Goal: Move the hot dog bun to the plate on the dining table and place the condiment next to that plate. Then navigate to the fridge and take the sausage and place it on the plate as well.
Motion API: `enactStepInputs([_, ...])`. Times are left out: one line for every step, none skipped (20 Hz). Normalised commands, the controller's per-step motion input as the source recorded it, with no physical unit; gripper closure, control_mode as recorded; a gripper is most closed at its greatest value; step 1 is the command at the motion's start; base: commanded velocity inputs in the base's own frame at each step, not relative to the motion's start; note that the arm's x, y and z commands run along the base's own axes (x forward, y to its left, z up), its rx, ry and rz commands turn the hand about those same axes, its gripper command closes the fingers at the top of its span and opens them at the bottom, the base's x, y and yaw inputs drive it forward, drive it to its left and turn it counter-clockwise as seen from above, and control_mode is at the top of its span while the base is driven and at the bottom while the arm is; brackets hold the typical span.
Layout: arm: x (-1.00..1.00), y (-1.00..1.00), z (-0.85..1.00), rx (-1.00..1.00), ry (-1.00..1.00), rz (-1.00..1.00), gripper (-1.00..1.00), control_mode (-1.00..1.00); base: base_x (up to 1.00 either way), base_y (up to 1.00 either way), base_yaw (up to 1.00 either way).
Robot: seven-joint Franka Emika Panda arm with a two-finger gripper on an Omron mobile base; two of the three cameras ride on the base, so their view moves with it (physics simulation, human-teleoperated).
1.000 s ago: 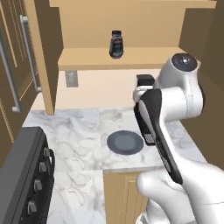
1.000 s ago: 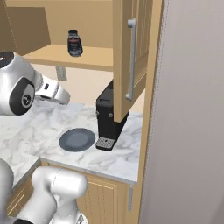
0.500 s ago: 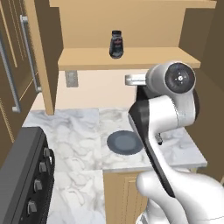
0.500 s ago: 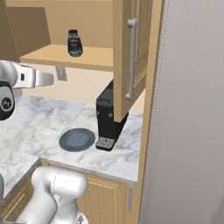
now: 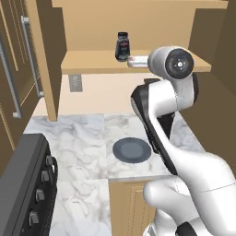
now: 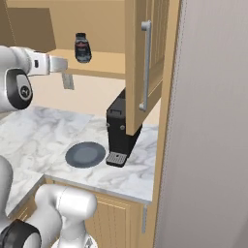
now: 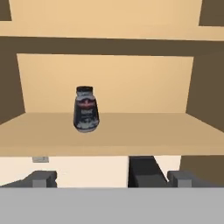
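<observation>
1. My gripper (image 7: pixel 111 178) is up at shelf height, fingers spread wide with nothing between them, and it's looking straight into the open wooden shelf (image 7: pixel 131 131).
2. The condiment (image 7: pixel 86 109) stands upright on that shelf, dark bottle with a cap on top, set left of the shelf's middle in my hand view and back from the front edge.
3. There's clear air between my fingertips (image 7: pixel 43 178) and the bottle; I'm not touching it.
4. From the left base view, the bottle (image 5: pixel 122 47) sits about midway along the shelf (image 5: pixel 87 62), and my wrist reaches in just to its right, near the front edge.
5. From the right base view, the bottle (image 6: pixel 83 48) is on the shelf (image 6: pixel 109 63) with my hand (image 6: pixel 57 65) just to its left, close but apart.
6. Down on the marble worktop (image 5: pixel 78 138), a dark blue-grey plate (image 5: pixel 132 150) lies flat near the front edge.
7. Just beside that plate (image 6: pixel 85 154), a black coffee machine (image 6: pixel 121 131) stands further right on the worktop (image 6: pixel 126 174), under a cabinet door (image 6: pixel 145 63) with a long handle.
8. A black stove (image 5: pixel 23 189) with knobs sits at the worktop's left end.
</observation>
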Motion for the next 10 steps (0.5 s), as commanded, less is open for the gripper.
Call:
enactStepInputs([0.69,0.09,0.60,0.00,0.07,0.00,-1.00,-1.00,0.00,0.00,0.00])
enactStepInputs([0.59,0.08,0.66,0.00,0.09,0.00,-1.00,-1.00,0.00,0.00,0.00])
enactStepInputs([0.48,0.09,0.66,0.00,0.07,0.00,-1.00,-1.00,0.00,0.00,0.00])
enactStepInputs([0.51,0.03,0.68,0.00,0.11,0.00,-1.00,-1.00,0.00,0.00,0.00])
enactStepInputs([0.49,0.02,0.62,0.00,0.13,0.00,-1.00,-1.00,0.00,0.00,0.00])
enactStepInputs([0.54,0.00,0.54,0.00,0.15,0.00,-1.00,-1.00,0.00,0.00,0.00])
enactStepInputs([0.58,0.00,0.36,0.00,0.15,0.00,-1.00,-1.00,0.00,0.00,0.00])
enactStepInputs([0.54,0.00,0.25,0.00,0.11,0.00,-1.00,-1.00,0.00,0.00,0.00])
enactStepInputs([0.56,0.00,0.16,0.00,0.10,0.00,-1.00,-1.00,0.00,0.00,0.00])
enactStepInputs([0.56,0.01,0.00,0.00,0.08,0.00,-1.00,-1.00,0.00,0.00,0.00])
